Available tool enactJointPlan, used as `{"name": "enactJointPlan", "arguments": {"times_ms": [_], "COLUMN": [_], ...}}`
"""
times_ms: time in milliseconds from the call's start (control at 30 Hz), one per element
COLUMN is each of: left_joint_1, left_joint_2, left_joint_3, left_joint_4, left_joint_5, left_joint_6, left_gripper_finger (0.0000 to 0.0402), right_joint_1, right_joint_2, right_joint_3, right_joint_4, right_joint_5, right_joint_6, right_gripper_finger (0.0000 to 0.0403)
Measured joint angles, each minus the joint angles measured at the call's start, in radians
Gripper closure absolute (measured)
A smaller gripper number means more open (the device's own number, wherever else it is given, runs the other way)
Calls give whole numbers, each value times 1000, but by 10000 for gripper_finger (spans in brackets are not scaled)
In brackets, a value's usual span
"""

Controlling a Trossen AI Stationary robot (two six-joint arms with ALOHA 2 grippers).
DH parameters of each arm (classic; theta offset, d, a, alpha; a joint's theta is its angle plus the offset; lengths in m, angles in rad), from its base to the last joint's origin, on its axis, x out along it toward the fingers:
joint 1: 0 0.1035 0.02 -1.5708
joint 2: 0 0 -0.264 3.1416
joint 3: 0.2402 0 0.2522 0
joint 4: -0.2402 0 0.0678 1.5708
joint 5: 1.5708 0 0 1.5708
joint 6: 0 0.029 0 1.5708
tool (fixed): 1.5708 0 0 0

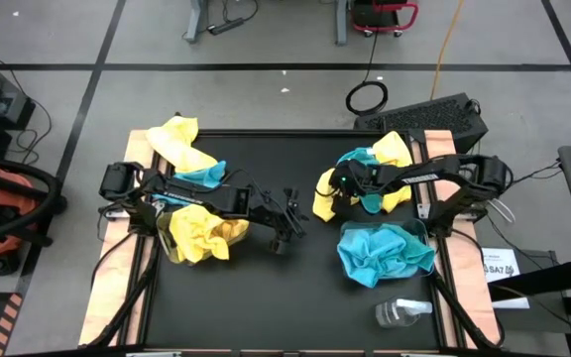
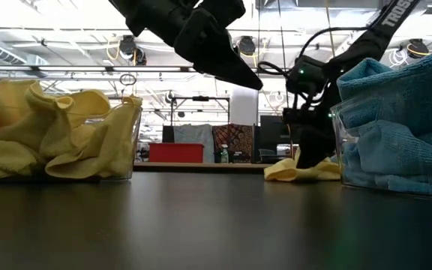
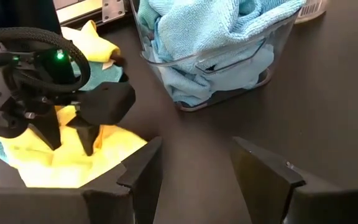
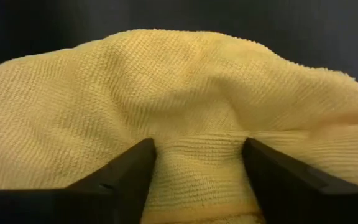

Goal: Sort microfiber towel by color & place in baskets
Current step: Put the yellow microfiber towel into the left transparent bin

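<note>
A yellow microfiber towel lies on the black table in front of a mixed yellow and blue pile at the back right. My right gripper stands on it, open and slanting down. My left gripper hangs open over the table's middle, holding nothing. The left basket holds yellow towels. The right basket holds blue towels. Another yellow and blue pile lies at the back left. My right gripper comes at the yellow towel from above, slanting down, with its two open fingertips set into the cloth. A raised ridge of the towel stands between them. The towel lies slack on the table.
A clear plastic bottle lies near the front right. Bare black table stretches between and in front of the two baskets. Both arms meet near the table's middle, the left gripper a short way from the right one.
</note>
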Motion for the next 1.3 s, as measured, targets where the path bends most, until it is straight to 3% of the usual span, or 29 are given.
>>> {"name": "enactJointPlan", "arguments": {"times_ms": [100,267,333,867,1100,1300], "left_joint_1": [-2,-5,-5,-8,-8,-8], "left_joint_2": [0,0,0,1,1,1], "left_joint_3": [0,0,0,1,1,1], "left_joint_4": [-5,-7,-7,57,122,138], "left_joint_5": [1,3,3,-5,-6,-8], "left_joint_6": [-5,-13,-25,-57,-80,-123], "left_gripper_finger": [207,207,207,207,207,207], "right_joint_1": [2,22,33,173,193,174], "right_joint_2": [10,-26,-58,-520,-646,-672], "right_joint_3": [-1,-6,-7,132,178,178], "right_joint_4": [22,52,47,-63,-133,-255], "right_joint_5": [-6,-20,-19,-24,-47,124], "right_joint_6": [10,5,-2,18,27,23], "right_gripper_finger": [212,360,385,395,395,395]}}
